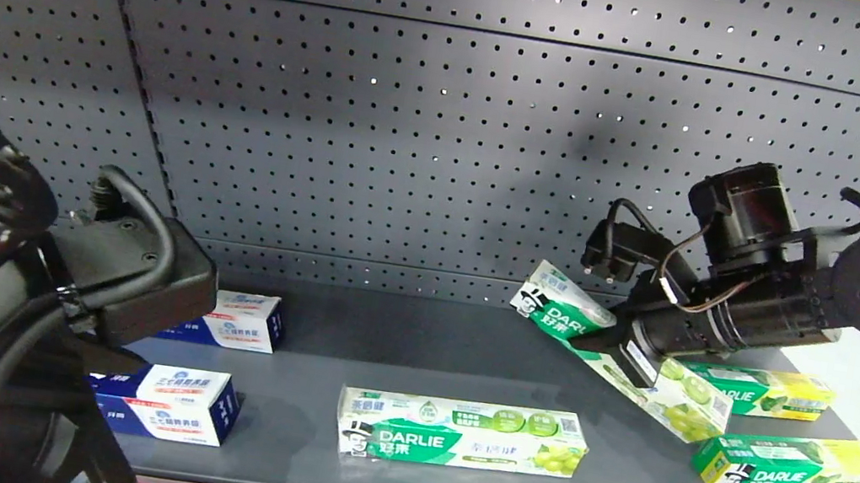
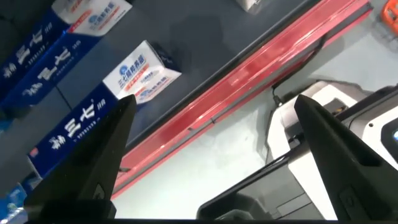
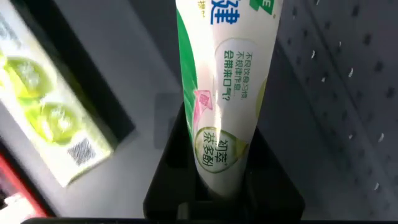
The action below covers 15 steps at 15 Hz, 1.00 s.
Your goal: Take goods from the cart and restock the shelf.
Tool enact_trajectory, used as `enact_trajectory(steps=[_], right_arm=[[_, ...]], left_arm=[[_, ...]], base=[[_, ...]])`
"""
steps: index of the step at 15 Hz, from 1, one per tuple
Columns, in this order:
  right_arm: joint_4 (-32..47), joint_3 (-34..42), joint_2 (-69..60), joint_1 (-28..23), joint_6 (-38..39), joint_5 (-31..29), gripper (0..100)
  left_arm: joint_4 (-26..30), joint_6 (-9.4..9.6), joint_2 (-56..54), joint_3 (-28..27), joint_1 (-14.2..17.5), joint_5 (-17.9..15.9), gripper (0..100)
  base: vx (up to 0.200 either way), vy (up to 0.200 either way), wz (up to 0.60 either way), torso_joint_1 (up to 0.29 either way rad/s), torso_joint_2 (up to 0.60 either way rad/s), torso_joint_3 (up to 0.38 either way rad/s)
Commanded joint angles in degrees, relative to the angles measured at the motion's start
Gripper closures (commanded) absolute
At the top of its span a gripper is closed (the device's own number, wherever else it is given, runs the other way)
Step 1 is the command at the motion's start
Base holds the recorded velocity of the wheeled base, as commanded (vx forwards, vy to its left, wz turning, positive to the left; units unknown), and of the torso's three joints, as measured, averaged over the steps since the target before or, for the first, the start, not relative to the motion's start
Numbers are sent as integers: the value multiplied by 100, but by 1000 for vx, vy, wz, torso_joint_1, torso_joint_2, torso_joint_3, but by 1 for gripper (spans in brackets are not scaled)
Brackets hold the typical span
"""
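Seen close, right claw (image 3: 224, 167) clamps green toothpaste box (image 3: 227, 74).

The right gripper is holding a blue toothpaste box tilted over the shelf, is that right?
Not quite: the toothpaste box in the right gripper is green, not blue, as the head view shows. It is held tilted over the shelf.

Grey shelf (image 1: 465, 349), blue boxes (image 1: 159, 399) (image 1: 239, 321) left, green box (image 1: 462, 434) centre, green boxes (image 1: 793, 464) (image 1: 766, 391) right
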Motion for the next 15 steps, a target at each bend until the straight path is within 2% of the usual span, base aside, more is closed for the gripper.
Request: enact_trajectory(steps=[1,5,11,15], right_arm=[[63,-393,426,85,-47,32,100],[-7,-507,760,165,-179,24,100],[2,-1078,1305,358,-188,85,100],[-7,-1105,1411,516,-188,129,100]], left_arm=[[-134,-74,-260,243,-1,-6,0],[-152,-74,-260,278,-1,-6,0],[-248,-74,-233,330,-1,-24,0],[-301,-74,-233,418,-1,-32,0]], base=[[0,0,0,0,0,0],[0,0,0,0,0,0],[0,0,0,0,0,0],[0,0,0,0,0,0]])
